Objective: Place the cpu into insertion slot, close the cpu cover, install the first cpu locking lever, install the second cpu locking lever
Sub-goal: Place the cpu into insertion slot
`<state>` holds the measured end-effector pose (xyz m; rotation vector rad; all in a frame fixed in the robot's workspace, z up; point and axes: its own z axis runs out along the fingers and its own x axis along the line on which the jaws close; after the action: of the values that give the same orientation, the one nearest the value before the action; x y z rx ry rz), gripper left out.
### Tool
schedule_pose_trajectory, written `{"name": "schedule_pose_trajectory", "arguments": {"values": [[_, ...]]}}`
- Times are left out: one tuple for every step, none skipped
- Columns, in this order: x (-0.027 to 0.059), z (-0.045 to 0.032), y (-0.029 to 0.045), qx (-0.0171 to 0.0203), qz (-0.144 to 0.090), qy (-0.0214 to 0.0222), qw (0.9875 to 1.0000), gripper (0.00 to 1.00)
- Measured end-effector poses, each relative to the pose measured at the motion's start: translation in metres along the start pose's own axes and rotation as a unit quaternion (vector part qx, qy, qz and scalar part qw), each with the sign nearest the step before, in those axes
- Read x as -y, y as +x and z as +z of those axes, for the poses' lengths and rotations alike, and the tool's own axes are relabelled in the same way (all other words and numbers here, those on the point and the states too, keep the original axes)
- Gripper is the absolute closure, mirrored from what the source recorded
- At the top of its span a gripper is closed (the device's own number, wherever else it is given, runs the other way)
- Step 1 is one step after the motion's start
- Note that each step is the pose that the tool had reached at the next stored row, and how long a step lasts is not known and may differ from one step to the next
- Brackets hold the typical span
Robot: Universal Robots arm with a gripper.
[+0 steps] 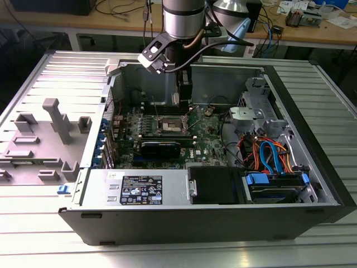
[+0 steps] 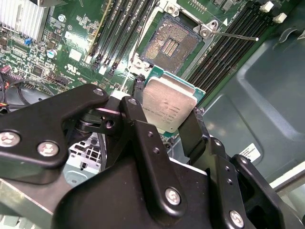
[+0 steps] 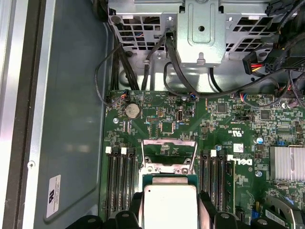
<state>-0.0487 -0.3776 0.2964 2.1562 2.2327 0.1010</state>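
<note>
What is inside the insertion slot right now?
Nothing sits in the insertion slot in the second wrist view: its contact field lies bare. The cpu is clamped in the gripper, held apart from it. The slot's edge nearest the cpu is hidden behind the chip.

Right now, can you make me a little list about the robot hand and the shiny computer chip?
gripper: shut on the cpu, pinching it by two opposite edges
cpu: held above the board, silvery top showing, not yet in the slot
insertion slot: bare, nothing in it, close to the cpu
cpu cover: swung up, open
setting: green motherboard inside a computer case with its side off
</note>
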Motion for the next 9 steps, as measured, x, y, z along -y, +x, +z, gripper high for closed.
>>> {"name": "schedule_pose_trajectory", "arguments": {"values": [[0.0000,0.0000,0.0000,0.0000,0.000,0.0000,1.0000,0.46],[0.0000,0.0002,0.0001,0.0001,0.000,-0.0001,1.0000,0.46],[0.0000,0.0009,0.0003,0.0002,0.001,-0.0001,1.0000,0.46],[0.0001,0.0017,0.0004,0.0003,0.002,0.0000,1.0000,0.46],[0.0003,0.0050,0.0004,0.0010,0.011,0.0000,0.9999,0.46],[0.0015,0.0093,0.0004,0.0013,0.014,0.0003,0.9999,0.46],[0.0038,0.0123,0.0004,0.0013,0.014,0.0003,0.9999,0.46],[0.0084,0.0153,0.0006,0.0013,0.014,0.0003,0.9999,0.46],[0.0113,0.0169,0.0006,0.0014,0.014,0.0004,0.9999,0.46]]}}
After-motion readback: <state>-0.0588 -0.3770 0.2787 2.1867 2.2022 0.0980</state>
